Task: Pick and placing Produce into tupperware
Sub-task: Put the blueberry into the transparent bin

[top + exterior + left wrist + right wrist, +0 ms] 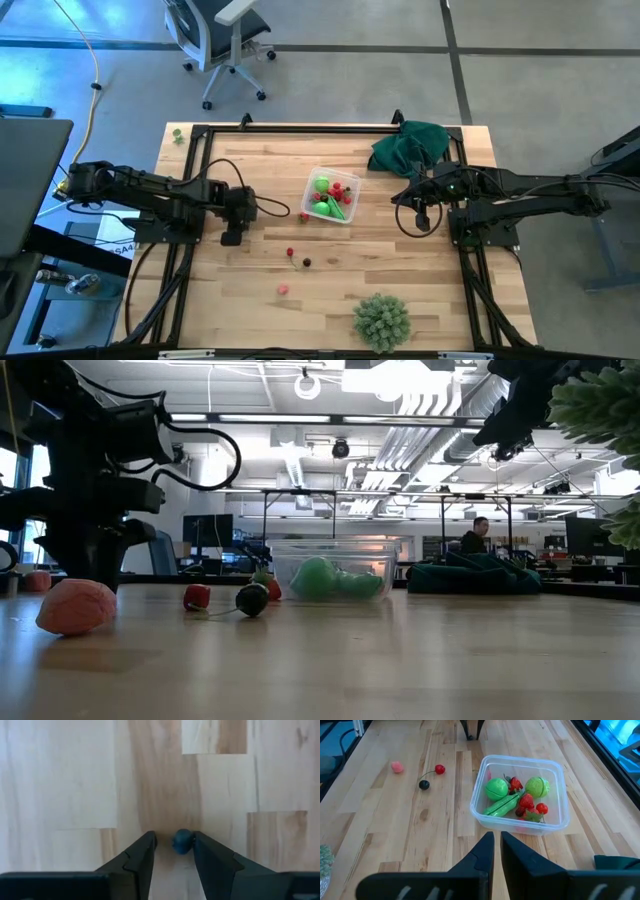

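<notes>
From above, the left hand (232, 238) is hanging low over the surface (250, 300), well left of the tupperware (331, 197). The right hand (423, 219) is waiting beside it, fingers closed on nothing.

In the left wrist view, the half-open fingers (140, 857) are straddling a small round blue berry (183, 841), which is touching one finger only; I judge that closing off-centre could be squirting it away.

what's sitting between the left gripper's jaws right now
A small dark blue berry lies on the wood between the left gripper's jaws, beside one of them; the left wrist view shows it.
</notes>
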You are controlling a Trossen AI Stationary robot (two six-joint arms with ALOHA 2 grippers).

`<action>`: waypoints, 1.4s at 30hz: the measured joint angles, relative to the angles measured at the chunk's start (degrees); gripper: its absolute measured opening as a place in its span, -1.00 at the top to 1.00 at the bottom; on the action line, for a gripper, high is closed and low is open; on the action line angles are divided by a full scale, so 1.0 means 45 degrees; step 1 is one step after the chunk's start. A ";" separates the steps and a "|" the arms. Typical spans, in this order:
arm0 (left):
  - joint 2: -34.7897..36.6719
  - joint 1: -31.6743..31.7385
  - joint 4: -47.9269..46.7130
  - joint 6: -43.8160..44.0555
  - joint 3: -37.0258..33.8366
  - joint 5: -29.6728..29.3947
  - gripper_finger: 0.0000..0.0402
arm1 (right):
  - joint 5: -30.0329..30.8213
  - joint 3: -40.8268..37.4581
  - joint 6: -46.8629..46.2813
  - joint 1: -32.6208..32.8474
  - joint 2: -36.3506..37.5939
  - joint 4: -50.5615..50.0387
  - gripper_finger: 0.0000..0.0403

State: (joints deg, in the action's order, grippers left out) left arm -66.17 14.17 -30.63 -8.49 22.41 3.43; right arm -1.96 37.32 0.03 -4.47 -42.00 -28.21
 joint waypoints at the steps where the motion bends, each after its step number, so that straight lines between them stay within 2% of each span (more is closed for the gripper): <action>1: 0.0000 0.0004 -0.0037 0.0000 0.0004 -0.0095 0.39 | -0.0004 0.0000 0.0000 0.0000 0.0005 0.0000 0.88; 13: 0.0000 0.0015 0.0108 -0.0015 -0.0010 -0.0444 0.66 | -0.0003 0.0000 -0.0001 0.0000 0.0004 0.0005 0.88; 27: -0.0020 0.0024 0.0458 -0.0148 0.0011 -0.0457 0.72 | -0.0003 0.0000 -0.0003 0.0001 0.0002 0.0003 0.88; 34: -0.0049 0.0029 0.0790 -0.0768 0.0898 -0.0576 0.72 | -0.0001 0.0000 0.0000 0.0000 0.0000 0.0000 0.88; 42: -0.0034 0.0024 0.2522 -0.2125 0.2586 -0.0724 0.72 | 0.0000 0.0000 -0.0005 0.0005 0.0000 0.0000 0.88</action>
State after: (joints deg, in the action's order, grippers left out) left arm -66.32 14.28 -19.28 -18.05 34.05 0.17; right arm -1.96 37.32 0.01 -4.45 -42.00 -28.21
